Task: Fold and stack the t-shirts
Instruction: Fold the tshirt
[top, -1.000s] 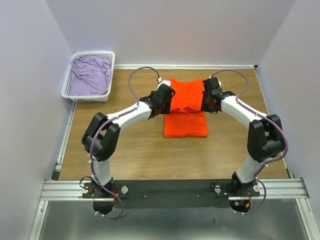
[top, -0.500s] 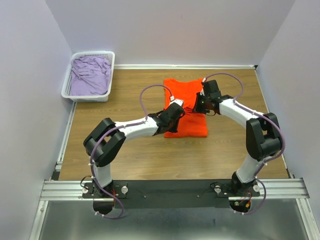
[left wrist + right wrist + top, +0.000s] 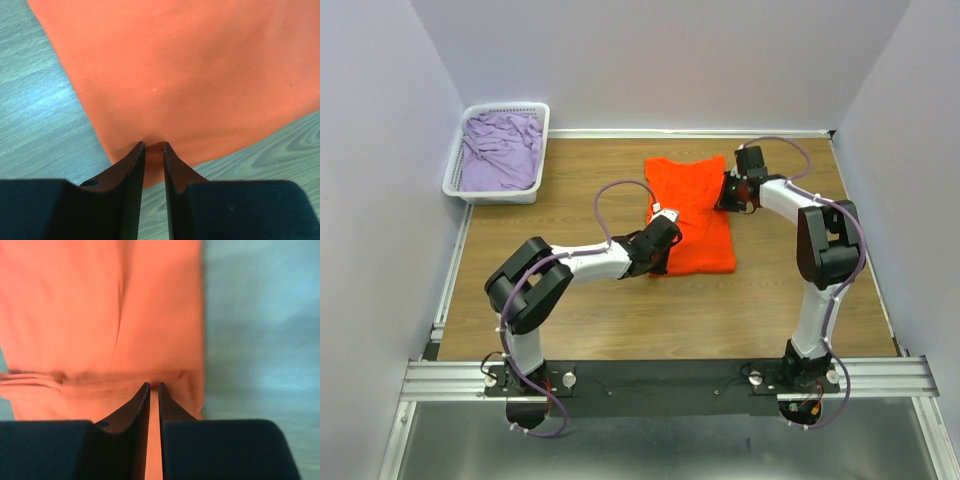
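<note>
The orange t-shirt [image 3: 692, 215] lies flat on the wooden table [image 3: 580, 310], folded to a long rectangle. My left gripper [image 3: 663, 258] sits at its near left corner. In the left wrist view that gripper [image 3: 154, 144] is shut on the orange t-shirt [image 3: 190, 70], with cloth pinched between its tips. My right gripper [image 3: 725, 200] is at the shirt's right edge, toward the far end. In the right wrist view it [image 3: 154, 385] is shut on a creased fold of the orange t-shirt [image 3: 100, 315]. The lilac t-shirt [image 3: 500, 150] lies crumpled in the basket.
The white lattice basket [image 3: 507, 107] stands at the far left corner of the table. Grey walls close in the table on the left, back and right. Both arm bases sit on the black rail [image 3: 660, 380] at the near edge.
My left gripper moved from the shirt's far left side to its near left corner, its jaws closing on cloth. My right gripper came down at the right edge and closed.
</note>
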`<state>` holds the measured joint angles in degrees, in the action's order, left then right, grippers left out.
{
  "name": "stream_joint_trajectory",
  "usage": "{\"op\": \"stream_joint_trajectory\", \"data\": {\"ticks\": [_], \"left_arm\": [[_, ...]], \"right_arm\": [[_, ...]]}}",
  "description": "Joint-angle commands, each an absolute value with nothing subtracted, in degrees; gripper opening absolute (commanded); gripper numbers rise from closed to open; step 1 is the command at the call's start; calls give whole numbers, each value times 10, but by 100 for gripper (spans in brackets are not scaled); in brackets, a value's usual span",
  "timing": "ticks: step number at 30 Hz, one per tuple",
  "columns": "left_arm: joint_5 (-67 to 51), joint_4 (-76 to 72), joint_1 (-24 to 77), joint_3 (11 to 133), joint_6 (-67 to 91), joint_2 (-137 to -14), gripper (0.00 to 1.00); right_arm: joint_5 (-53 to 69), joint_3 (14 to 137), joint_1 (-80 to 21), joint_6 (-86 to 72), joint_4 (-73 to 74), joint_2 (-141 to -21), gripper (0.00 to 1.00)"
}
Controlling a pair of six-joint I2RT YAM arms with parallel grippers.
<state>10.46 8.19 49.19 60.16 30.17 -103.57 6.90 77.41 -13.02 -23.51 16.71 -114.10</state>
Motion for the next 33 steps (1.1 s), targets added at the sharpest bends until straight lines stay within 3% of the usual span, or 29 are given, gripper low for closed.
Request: {"op": "stream_joint_trajectory", "data": {"ticks": [1,10,16,27,33], "left_arm": [[103,112,493,578,313,-1023,29],[105,105,493,556,326,-1006,29],[100,103,493,540,331,-994,29],[92,101,493,497,343,-981,29],[106,105,493,491,350,-958,29]], "right_arm": [[87,838,-115,-236,147,-1152,18],[243,736,-158,-236,109,-1071,24],[378,711,-179,-232,57,-1113,31],[385,794,-133,-222,31,-1255,31],[382,831,-103,-227,33,-1253,32]]}}
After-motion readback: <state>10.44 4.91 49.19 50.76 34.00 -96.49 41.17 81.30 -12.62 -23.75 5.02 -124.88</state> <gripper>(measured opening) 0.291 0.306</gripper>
